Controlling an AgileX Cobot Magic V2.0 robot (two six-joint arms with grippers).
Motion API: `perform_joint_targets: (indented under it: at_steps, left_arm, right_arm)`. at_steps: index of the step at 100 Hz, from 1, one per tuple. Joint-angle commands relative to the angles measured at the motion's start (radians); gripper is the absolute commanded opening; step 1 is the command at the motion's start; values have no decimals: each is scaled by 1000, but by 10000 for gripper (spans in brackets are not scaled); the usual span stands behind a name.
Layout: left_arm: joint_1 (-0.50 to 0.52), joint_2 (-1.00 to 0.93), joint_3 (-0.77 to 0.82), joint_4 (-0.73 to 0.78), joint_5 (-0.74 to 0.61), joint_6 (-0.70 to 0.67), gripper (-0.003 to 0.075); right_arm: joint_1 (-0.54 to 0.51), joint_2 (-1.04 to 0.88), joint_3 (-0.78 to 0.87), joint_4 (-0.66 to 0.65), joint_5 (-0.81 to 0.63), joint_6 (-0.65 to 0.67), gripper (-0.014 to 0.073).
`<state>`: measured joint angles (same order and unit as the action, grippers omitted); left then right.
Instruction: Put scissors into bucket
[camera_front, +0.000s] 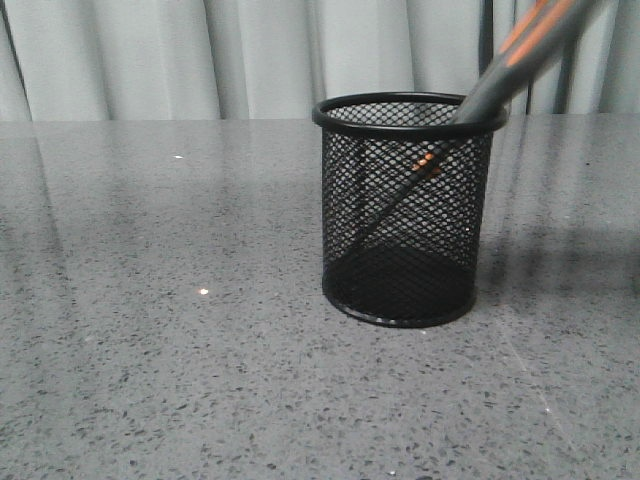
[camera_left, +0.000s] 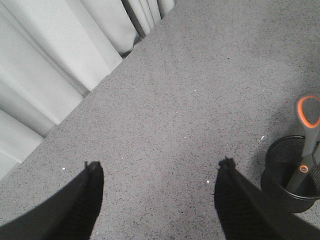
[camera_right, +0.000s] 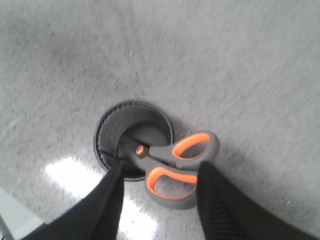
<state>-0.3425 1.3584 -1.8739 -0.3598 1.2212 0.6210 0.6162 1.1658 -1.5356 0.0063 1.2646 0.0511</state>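
The black mesh bucket (camera_front: 405, 215) stands upright on the grey table. The scissors (camera_front: 505, 70) stand blades-down inside it, leaning on the rim, with the grey and orange handles sticking out to the upper right. In the right wrist view my right gripper (camera_right: 162, 167) hovers open above the scissors (camera_right: 175, 167), whose handles lie between the spread fingers over the bucket (camera_right: 132, 137); contact with the handles is unclear. My left gripper (camera_left: 160, 164) is open over bare table, with the bucket (camera_left: 287, 172) and scissors (camera_left: 309, 145) off to one side. Neither gripper shows in the front view.
The speckled grey tabletop (camera_front: 150, 350) runs all around the bucket. Pale curtains (camera_front: 250, 50) hang behind the table's far edge, and they also show in the left wrist view as curtains (camera_left: 60, 60).
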Motion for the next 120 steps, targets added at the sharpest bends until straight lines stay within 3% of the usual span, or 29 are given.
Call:
perform_joint_targets:
  at_steps: [1,26,35,46,49,60,69,74,94,120]
  left_arm:
    - [3,-27,-32,-30,-53,-3,441]
    - [3,-27,-32,-27,-53,-3,441]
    - [3,-27,-32,-27,-46,-3,441]
    - [3,-27,-32,-27,-20,-3,433]
    - [3,-27,-31,-27,-3,-3,407]
    - [3,-27,-20,-27,41,-5,230]
    - [3,-35,5,-34,44,-9,-24]
    - [3,-43,25,-38,28,-9,-20]
    - [3,-158,180,-88,-196,-9,-20]
    - [3,-443,623,-78,-612,24,-20]
  right_arm:
    - [-6,-15,-72,-50,31,-9,304]
    - [-6,-67,-110,-165,-2,-9,268]
    - [-6,-103,-110,-189,-43,6,177]
    - [-6,-155,-97,-240,-98,38,-20]
    - [-6,-170,-89,-252,-113,47,-70]
    - [-6,-237,-30,-267,-204,82,-52]
    - [-6,-297,59,-280,-305,115,-52]
    - [-6,-331,118,-292,-381,135,-52]
    - [-6,-463,374,-333,-612,148,-52]
    - [-6,-636,648,-337,-834,148,-52]
